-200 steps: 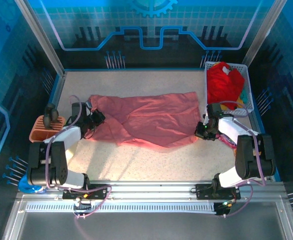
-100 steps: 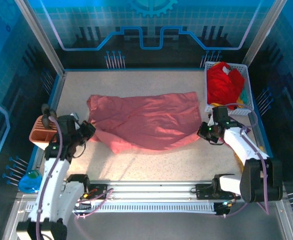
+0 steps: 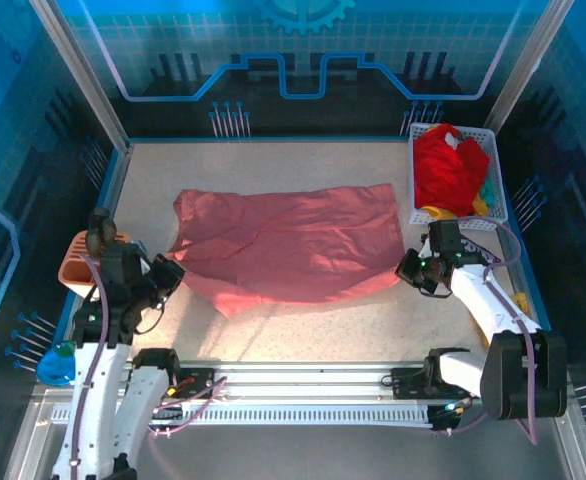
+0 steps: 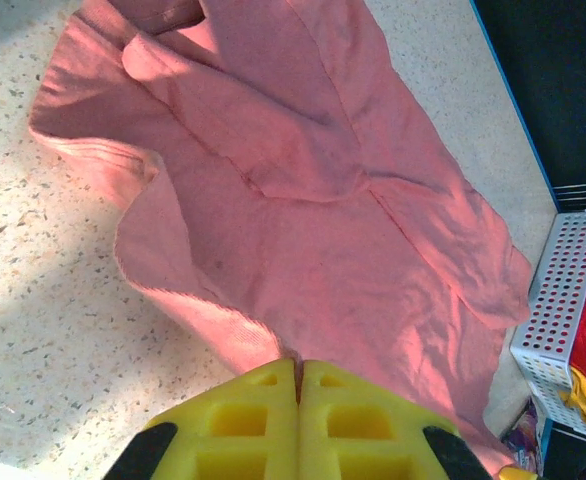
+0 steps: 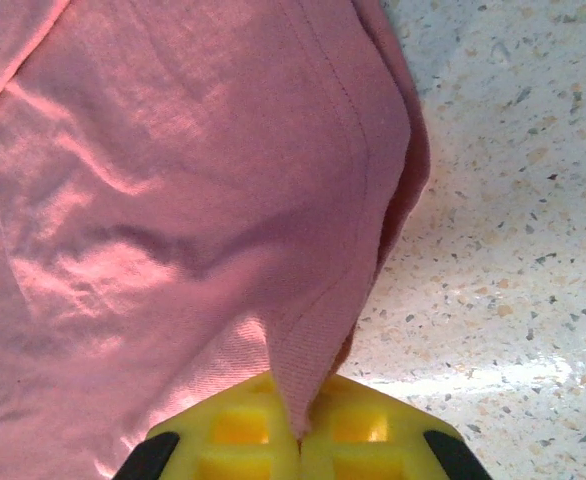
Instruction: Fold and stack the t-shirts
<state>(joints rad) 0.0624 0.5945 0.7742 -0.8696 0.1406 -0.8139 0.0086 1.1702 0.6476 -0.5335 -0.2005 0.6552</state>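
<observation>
Pink t-shirt (image 3: 288, 240) spread flat, red t-shirt (image 3: 445, 168) in basket (image 3: 473, 224)

Left arm (image 3: 98, 365): I see it rising from its near-left base, with the forearm reaching forward and the wrist turned inward to the right. Left gripper (image 3: 169, 272): high over the surface, yellow jaws pressed together on the hem of the pink t-shirt (image 5: 173, 200). Right arm (image 3: 485, 300): the forearm runs forward from its near-right base and the wrist bends inward to the left. Right gripper (image 3: 410, 268): jaws closed flush, a fold of the same cloth pinched in the seam between them.
</observation>
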